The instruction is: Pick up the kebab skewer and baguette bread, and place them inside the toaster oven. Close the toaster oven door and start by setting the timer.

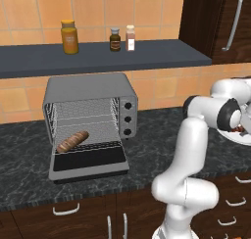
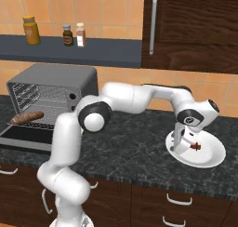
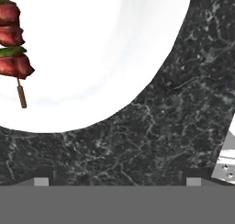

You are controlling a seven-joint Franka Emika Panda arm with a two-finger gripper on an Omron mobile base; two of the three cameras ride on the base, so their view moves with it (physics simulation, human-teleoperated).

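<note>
Kebab skewer [image 3: 13, 48]: lying on the white plate [image 2: 209, 157] at the right of the surface, beneath the spread, empty tool [image 2: 185, 138]. Baguette bread [image 1: 72, 141] already rests inside the toaster oven [image 1: 90, 88]; skewer transfer, closing the toaster oven door [image 1: 89, 162] and timer remain.

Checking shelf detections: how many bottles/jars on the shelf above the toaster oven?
3, all on the dark shelf: an orange jar at the left, then a small dark bottle and a red-and-white bottle close together. None seems hidden.
</note>
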